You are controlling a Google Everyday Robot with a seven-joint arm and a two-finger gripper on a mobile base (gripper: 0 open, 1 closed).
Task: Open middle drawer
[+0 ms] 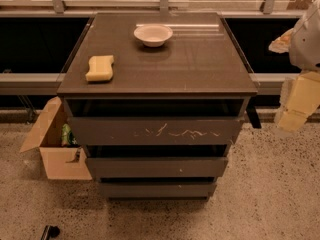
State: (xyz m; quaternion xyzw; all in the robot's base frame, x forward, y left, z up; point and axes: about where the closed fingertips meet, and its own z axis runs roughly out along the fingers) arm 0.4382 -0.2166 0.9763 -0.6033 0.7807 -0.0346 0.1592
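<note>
A dark grey-brown cabinet (160, 59) stands in the middle with three drawer fronts stacked one above the other. The middle drawer (156, 167) is the wide plain front with one tiny white speck, below the front with white scratch marks (155, 130) and above the narrower plain front (157, 189). A dark gap shows above each front. My gripper (292, 111), pale yellow under a white arm, hangs at the right edge of the view. It is right of the cabinet and higher than its top, apart from it and holding nothing that I can see.
A white bowl (153, 35) and a yellow sponge (100, 68) lie on the cabinet top. An open cardboard box (55, 146) sits on the floor against the cabinet's left side. A small dark object (50, 231) lies at the bottom left. A window rail (30, 81) runs behind.
</note>
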